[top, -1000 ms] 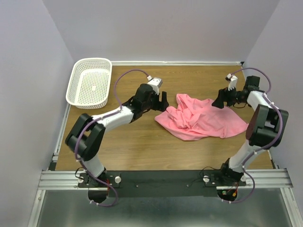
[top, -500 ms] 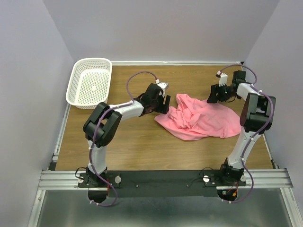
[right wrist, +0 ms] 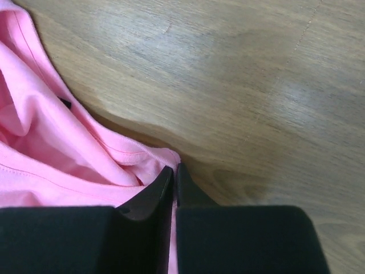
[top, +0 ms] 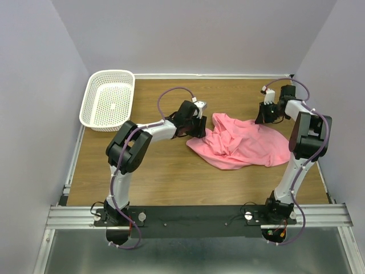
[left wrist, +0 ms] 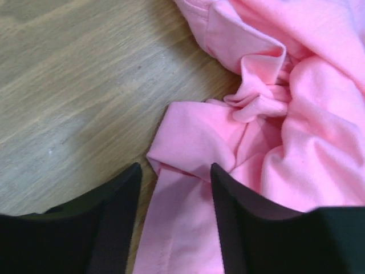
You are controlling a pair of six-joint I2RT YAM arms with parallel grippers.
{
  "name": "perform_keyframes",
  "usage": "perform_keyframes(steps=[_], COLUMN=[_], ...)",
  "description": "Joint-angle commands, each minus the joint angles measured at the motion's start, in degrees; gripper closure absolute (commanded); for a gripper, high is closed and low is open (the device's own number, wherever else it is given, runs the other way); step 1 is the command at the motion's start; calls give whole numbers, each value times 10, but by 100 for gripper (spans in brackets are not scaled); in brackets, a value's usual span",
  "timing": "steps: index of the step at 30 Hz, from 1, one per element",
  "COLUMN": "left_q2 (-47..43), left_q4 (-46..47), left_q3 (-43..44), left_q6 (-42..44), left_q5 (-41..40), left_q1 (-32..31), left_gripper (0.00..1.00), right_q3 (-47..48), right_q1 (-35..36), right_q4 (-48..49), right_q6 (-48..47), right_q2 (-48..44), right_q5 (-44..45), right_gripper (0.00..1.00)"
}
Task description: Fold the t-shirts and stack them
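Observation:
One salmon-pink t-shirt (top: 239,142) lies crumpled on the wooden table, right of centre. My left gripper (top: 198,127) is at the shirt's left edge. In the left wrist view, my left gripper (left wrist: 174,171) is open, its jaws apart on either side of a folded hem strip of the t-shirt (left wrist: 296,114), with table showing beside the left finger. My right gripper (top: 263,117) is at the shirt's far right corner. The right wrist view shows my right gripper (right wrist: 174,168) shut on the edge of the t-shirt (right wrist: 57,154), a thin line of pink between its fingers.
A white perforated basket (top: 110,73) stands at the back left corner of the table (top: 159,171). Pale walls close in the table on the left, back and right. Both arms reach far out from their bases at the near edge.
My left gripper has moved right onto the shirt's left edge and its jaws have narrowed. My right gripper has shifted to the shirt's far right corner and closed on the fabric.

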Motion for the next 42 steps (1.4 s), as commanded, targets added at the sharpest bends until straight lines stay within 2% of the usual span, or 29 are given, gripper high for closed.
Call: perform_keyframes(steps=[1,4,5,9,12,14,15,16,19,21,22,24,25,26,27,28,29,30,31,32,35,42], left_q2=[10,14,14,-15,-105,-207,-275,-276,-426,-476,-519,-554,-574,-579,-580,-580,-580,-577,-569,-562,-520,-375], left_q4=[-1,-1,-1,-1,24,64,81,86,93,106,109,125,127,123,117,116,117,118,122,123,148,198], left_q3=[3,4,3,-11,-108,-170,-231,-259,-349,-396,-408,-431,-440,-440,-435,-432,-431,-428,-426,-423,-417,-359], left_q6=[-1,-6,-8,-6,-16,-32,-37,-41,-70,-95,-105,-126,-139,-142,-146,-146,-147,-146,-141,-139,-142,-134], left_q5=[48,65,65,40,-16,-28,-26,-25,-34,-11,-8,-5,-6,-5,-1,1,4,4,1,-2,5,22], left_q1=[-2,-1,-1,1,24,60,71,82,93,91,93,90,91,90,90,90,89,89,89,88,88,88], left_gripper=[47,70,98,100,100,100,100,100,100,100,100,100,100,94,85,76,61,56,53,49,46,45], right_q3=[-11,-15,-16,-21,-25,-36,-51,-64,-134,-178,-199,-251,-261,-271,-278,-279,-277,-263,-254,-242,-173,13], right_q1=[3,3,3,-6,-47,-90,-104,-119,-172,-186,-191,-192,-193,-193,-193,-193,-193,-193,-192,-190,-154,-51], right_q4=[-8,-8,-8,-6,6,11,10,10,10,9,9,10,10,10,10,9,10,8,1,-6,-55,-72], right_q6=[4,6,6,6,22,18,11,4,-52,-77,-90,-119,-126,-132,-133,-133,-129,-126,-123,-124,-154,-82], right_q2=[-15,-22,-24,-66,-116,-152,-163,-171,-216,-255,-270,-292,-315,-324,-335,-344,-363,-368,-370,-361,-292,-77], right_q5=[12,11,11,25,21,18,17,17,19,24,30,55,68,71,72,70,50,35,14,-40,-128,-135], right_gripper=[90,92,94,98,99,100,99,99,99,99,90,80,60,52,38,31,26,21,12,8,4,8])
